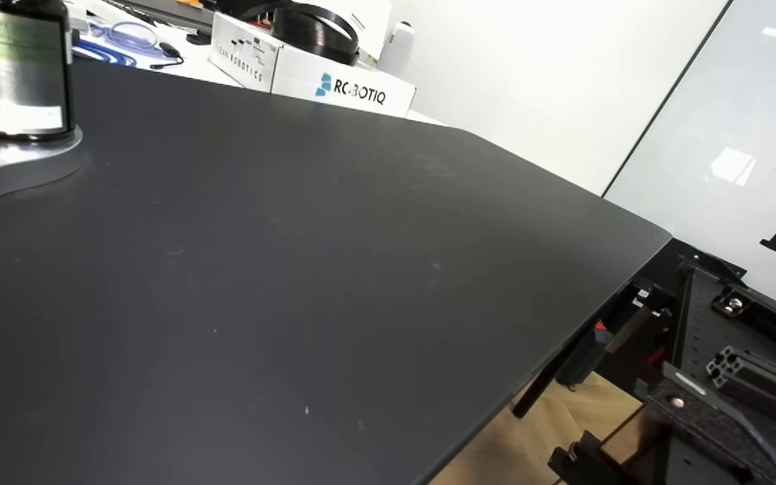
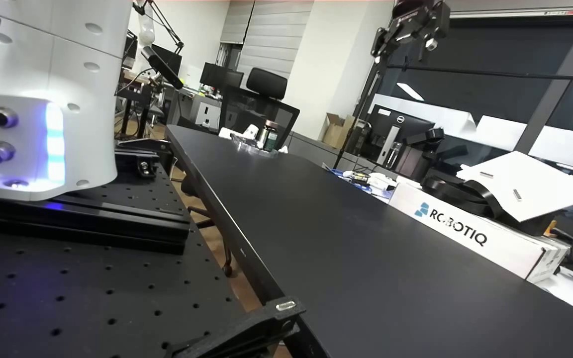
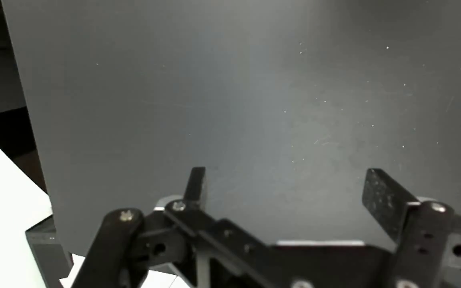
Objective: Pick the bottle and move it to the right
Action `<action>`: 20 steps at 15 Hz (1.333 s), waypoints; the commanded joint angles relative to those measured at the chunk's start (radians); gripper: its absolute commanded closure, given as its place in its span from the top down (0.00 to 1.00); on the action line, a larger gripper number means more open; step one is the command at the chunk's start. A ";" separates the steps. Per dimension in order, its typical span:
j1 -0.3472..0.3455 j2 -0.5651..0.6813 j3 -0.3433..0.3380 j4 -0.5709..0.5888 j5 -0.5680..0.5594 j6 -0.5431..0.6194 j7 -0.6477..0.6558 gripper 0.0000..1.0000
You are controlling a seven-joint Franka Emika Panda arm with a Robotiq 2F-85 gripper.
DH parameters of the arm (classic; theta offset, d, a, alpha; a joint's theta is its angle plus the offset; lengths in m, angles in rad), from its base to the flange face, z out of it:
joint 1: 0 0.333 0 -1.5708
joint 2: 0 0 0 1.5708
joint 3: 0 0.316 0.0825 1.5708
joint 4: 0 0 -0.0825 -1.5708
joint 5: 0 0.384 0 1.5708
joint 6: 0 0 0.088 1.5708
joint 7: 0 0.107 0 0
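The bottle [image 1: 14, 74] is dark with a pale green and whitish label. In an exterior view it stands at the upper left, cut off by the frame edge, on a silvery metal plate [image 1: 31, 165]. It also shows small at the far end of the table in an exterior view [image 2: 270, 138], upright, with the metal plate [image 2: 260, 151] under it. My gripper [image 3: 286, 171] shows in the wrist view and at the top of an exterior view. Its fingers are wide apart with nothing between them, above the dark table surface. The bottle is out of the wrist view.
The dark table [image 1: 327, 256] has a long edge on the robot's side. A white Robotiq box [image 1: 344, 87] stands along the opposite edge, also seen here [image 2: 458, 231]. Blue cables [image 1: 105, 50] lie behind the bottle. The robot's base [image 2: 47, 99] stands on a black perforated plate [image 2: 82, 298].
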 commanded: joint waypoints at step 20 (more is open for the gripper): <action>0.590 0.771 0.062 0.730 -0.074 -0.068 0.071 1.00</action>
